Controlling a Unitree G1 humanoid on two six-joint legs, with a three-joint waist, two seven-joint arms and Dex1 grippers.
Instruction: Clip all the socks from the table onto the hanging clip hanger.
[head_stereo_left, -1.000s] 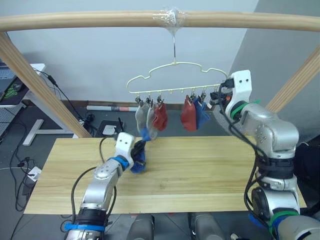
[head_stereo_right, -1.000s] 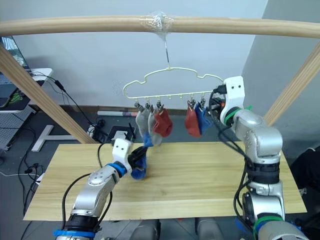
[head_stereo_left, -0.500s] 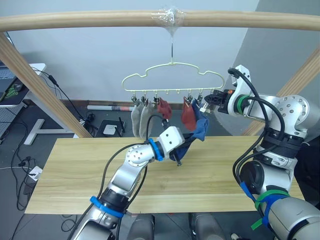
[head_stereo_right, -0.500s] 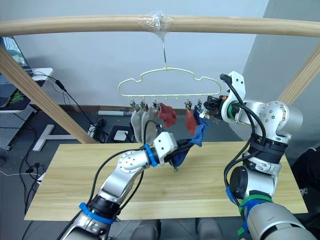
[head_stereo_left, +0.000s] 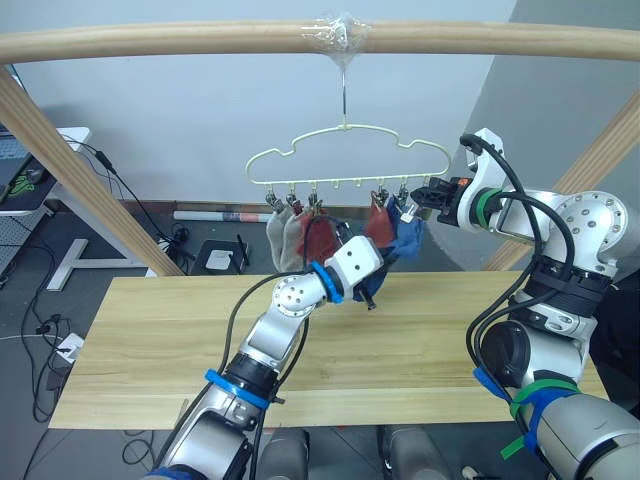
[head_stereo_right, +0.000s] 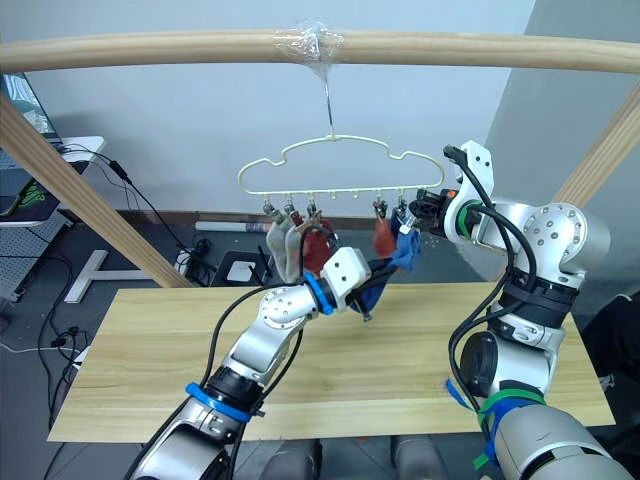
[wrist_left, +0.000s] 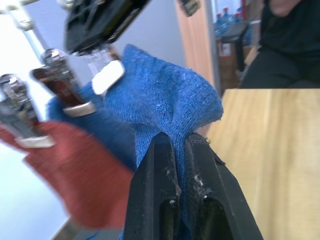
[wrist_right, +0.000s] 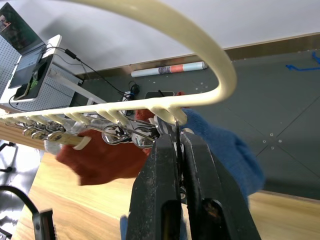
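While the last blue sock (head_stereo_left: 378, 277) is pinched between the closed black fingers (wrist_left: 162, 170) of the left gripper (head_stereo_left: 372, 298), it is lifted up to the right end of the cream clip hanger (head_stereo_left: 345, 152), just under the end clip (wrist_left: 107, 77); whether that clip has bitten onto the fabric I cannot tell; the sock is off the table (head_stereo_left: 150, 340), held in the air above its far edge. Along the hanger's row of clips hang two light grey socks (head_stereo_left: 283, 240) at the left, a rust-red sock (head_stereo_left: 318, 238) beside them, a second rust-red sock (head_stereo_left: 378, 222) further right and a blue sock (head_stereo_left: 408, 234) next to that; by my count five are clipped and one is left, so the task is nearly done, and no sock lies on the tabletop as far as it shows. The right gripper (head_stereo_left: 432, 195) reaches to the hanger's right end, its fingers (wrist_right: 165, 165) drawn narrow onto the thin metal of the end clip (wrist_right: 176, 131) below the frame, apparently to work it. The hanger hooks on a wooden pole (head_stereo_left: 150, 42) by a taped knot (head_stereo_left: 340, 30); a seated person (wrist_left: 287, 40) sits beyond the table; no brand, label or writing can be read.
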